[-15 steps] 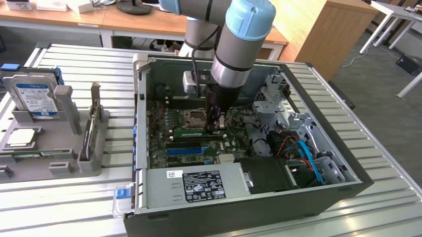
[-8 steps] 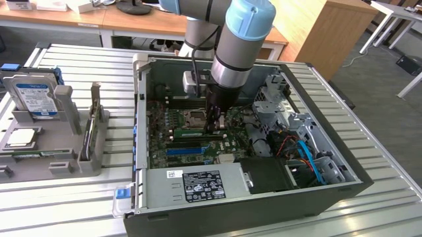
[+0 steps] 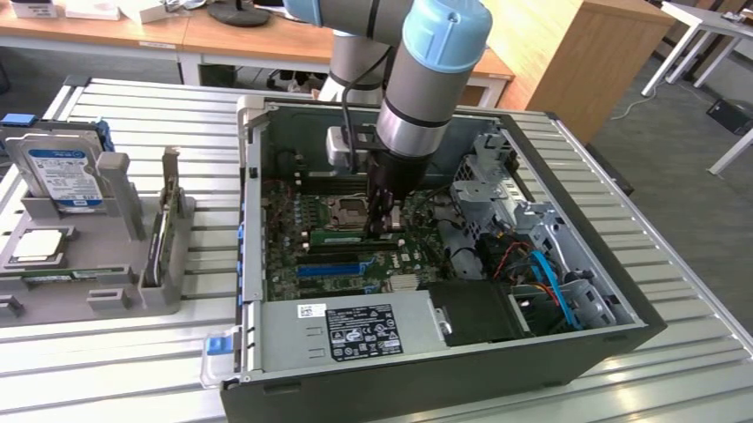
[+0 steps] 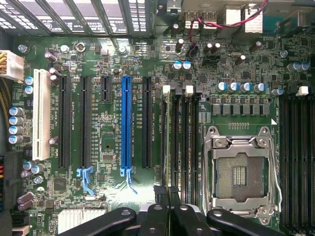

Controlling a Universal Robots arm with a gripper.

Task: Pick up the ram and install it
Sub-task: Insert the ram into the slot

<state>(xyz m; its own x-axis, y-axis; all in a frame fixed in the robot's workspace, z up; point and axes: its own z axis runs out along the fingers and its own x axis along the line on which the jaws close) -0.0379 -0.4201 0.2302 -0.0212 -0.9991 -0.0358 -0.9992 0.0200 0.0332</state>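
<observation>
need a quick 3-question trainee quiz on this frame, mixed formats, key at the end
1. True or false: the CPU socket on the motherboard holds no processor.
2. What sits in the grey fixture beside the PC case? A) hard drive with a blue label B) keyboard C) cooling fan
3. Fill in: the hand is inside the case at the memory slots next to the socket, and its fingers are ____ (open or shut).

Key: 1 true; 2 A; 3 shut.
</observation>
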